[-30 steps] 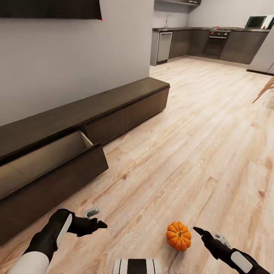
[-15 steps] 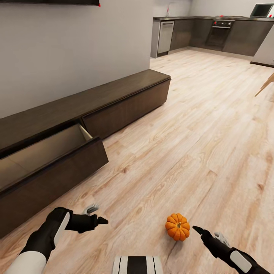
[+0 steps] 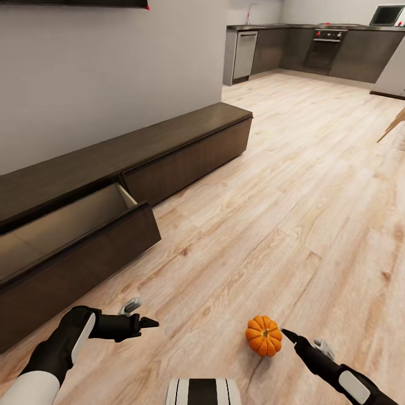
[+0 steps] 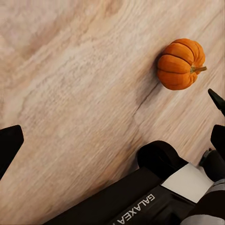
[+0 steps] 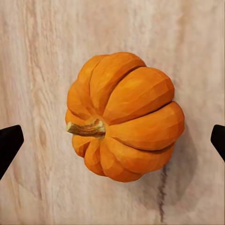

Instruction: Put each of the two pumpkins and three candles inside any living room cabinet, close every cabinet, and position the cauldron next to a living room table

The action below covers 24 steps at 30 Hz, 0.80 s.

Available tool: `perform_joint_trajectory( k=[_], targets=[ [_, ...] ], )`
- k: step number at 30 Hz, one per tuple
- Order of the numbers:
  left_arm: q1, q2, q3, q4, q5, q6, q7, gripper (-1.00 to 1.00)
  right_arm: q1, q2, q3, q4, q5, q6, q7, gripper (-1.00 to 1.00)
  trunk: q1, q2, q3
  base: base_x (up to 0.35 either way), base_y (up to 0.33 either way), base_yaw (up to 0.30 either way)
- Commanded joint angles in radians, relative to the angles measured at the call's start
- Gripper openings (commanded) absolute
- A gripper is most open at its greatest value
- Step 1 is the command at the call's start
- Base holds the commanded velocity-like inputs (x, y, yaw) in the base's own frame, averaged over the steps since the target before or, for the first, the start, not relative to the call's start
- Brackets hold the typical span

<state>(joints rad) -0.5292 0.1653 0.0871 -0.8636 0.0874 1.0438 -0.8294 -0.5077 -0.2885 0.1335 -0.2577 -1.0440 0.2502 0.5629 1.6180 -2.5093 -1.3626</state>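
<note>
Cabinet (image 3: 112, 185) at ten o'clock keeps one drawer open. Pumpkin (image 3: 264, 336) sits on the floor (image 3: 292, 197) at five o'clock; right gripper (image 3: 304, 344), fingers spread, has edged closer, apparently not touching. Left gripper (image 3: 143, 315) looks open.

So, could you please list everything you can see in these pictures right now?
pumpkin: one, orange, on the floor just ahead of the right gripper
cabinet: one, dark brown, along the wall
drawer: one, pale inside, pulled open, nothing seen inside
floor: pale wood planks
wall: grey, behind the cabinet
kitchen units: dark grey, far end
left gripper: one, black, open, over bare floor
right gripper: one, black, open, facing the pumpkin
</note>
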Motion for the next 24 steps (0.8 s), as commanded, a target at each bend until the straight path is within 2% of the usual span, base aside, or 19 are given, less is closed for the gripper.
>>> perform_joint_trajectory(
  k=[1, 10, 18, 21, 24],
  targets=[
    [0.0, 0.0, 0.0, 0.0, 0.0, 0.0, 0.0, 1.0, 0.0, 0.0, 0.0, 0.0, 0.001, -0.001, 0.001, 1.0, 0.0, 0.0, 0.0, 0.028, 0.04, 0.0],
    [0.0, 0.0, 0.002, 0.0, 0.001, -0.001, -0.002, 1.0, 0.0, 0.003, 0.0, 0.0, 0.003, -0.003, 0.001, 1.0, 0.0, 0.0, 0.0, 0.005, 0.008, 0.0],
    [0.0, 0.005, 0.003, -0.001, 0.003, 0.001, -0.012, 1.0, 0.0, 0.007, -0.001, 0.0, 0.004, -0.032, 0.002, 1.0, 0.004, -0.002, -0.031, 0.0, 0.0, 0.0],
    [0.0, 0.012, 0.003, -0.002, 0.003, 0.001, -0.052, 1.0, 0.0, 0.01, -0.001, 0.0, 0.004, -0.038, 0.002, 1.0, 0.005, -0.003, -0.043, 0.0, 0.0, 0.0],
    [0.0, 0.025, 0.003, -0.003, 0.002, 0.001, -0.118, 1.0, 0.0, 0.012, -0.002, -0.001, 0.004, -0.04, 0.003, 1.0, 0.006, -0.003, -0.054, 0.0, 0.0, 0.0]
  ],
)
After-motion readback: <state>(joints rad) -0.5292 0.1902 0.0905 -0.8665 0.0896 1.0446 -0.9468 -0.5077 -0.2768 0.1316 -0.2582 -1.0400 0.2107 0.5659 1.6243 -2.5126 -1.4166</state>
